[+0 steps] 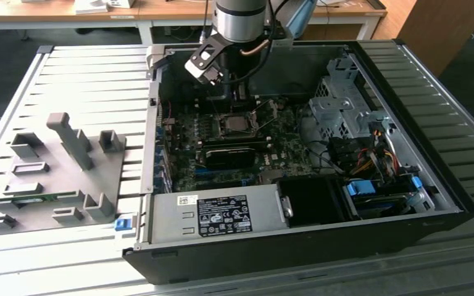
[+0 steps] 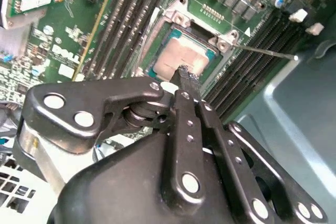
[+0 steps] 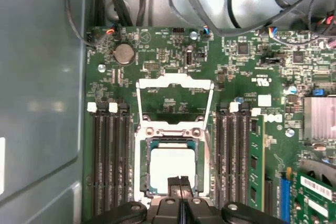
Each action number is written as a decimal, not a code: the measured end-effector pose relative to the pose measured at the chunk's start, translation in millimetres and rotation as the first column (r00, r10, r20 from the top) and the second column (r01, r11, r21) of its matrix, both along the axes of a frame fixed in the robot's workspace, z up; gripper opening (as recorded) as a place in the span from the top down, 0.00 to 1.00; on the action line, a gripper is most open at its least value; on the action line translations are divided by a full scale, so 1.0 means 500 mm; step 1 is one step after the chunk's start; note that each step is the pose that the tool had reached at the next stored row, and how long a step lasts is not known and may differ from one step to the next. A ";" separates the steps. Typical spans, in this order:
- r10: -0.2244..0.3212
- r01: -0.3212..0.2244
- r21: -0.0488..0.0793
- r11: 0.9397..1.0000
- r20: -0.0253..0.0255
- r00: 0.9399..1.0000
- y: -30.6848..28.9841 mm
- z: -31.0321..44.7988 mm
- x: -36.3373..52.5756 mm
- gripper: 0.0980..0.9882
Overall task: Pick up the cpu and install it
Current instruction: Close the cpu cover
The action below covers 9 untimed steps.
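- Closest in the second wrist view, the black gripper [image 2: 185, 75] is seen with its jaws clenched together on nothing, tips just over the cpu [image 2: 177, 56], which is seated in the motherboard socket [image 2: 177, 13].
- In the first wrist view, the cpu [image 3: 170, 163] is framed by the socket, with the load plate [image 3: 176, 81] hinged open.
- In the exterior view, the arm [image 1: 239, 18] is seen inside the open computer case [image 1: 303, 246] on the slatted surface [image 1: 89, 80]; a grey tray [image 1: 56, 179] is laid at the exterior view's left.

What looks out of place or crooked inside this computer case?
Nothing looks damaged or spilled. The cpu lies square in its socket. The metal cover is flipped open, and the thin latch lever sticks out unlatched. The shut gripper sits at the cpu's edge.
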State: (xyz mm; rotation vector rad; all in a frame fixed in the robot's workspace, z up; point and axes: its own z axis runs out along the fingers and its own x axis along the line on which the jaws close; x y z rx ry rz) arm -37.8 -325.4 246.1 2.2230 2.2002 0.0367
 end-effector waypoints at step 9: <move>0.000 0.000 0.001 1.000 0.000 1.000 -0.017 0.008 -0.001 0.99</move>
